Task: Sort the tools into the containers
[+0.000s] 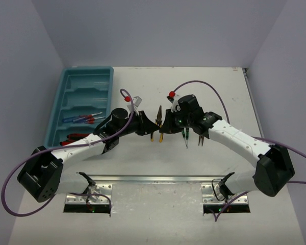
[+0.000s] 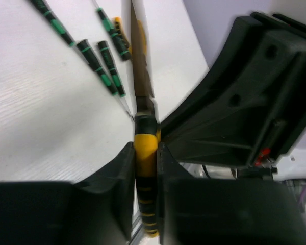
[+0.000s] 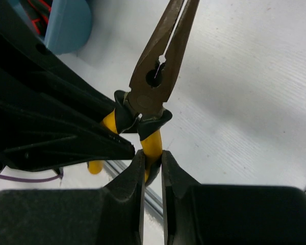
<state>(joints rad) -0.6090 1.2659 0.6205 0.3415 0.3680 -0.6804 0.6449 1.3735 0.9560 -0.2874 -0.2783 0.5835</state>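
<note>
Yellow-handled pliers (image 1: 159, 113) hang above the table's middle, nose pointing away, held from both sides. My left gripper (image 1: 151, 128) is shut on one yellow handle (image 2: 146, 148); my right gripper (image 1: 165, 129) is shut on the other handle (image 3: 154, 145). The pliers' steel nose (image 3: 160, 66) is closed. Thin green-and-black screwdrivers (image 1: 185, 137) lie on the table just right of the grippers, and also show in the left wrist view (image 2: 99, 69). The teal tray (image 1: 66, 89) sits at the far left, with blue-handled screwdrivers (image 1: 81, 118) in one compartment and red-handled tools (image 1: 74, 136) in the nearest one.
A second pair of pliers (image 1: 200, 139) lies right of the screwdrivers. Both arms meet over the table's centre, each trailing a purple cable (image 1: 199, 84). A corner of the tray (image 3: 66, 25) shows in the right wrist view.
</note>
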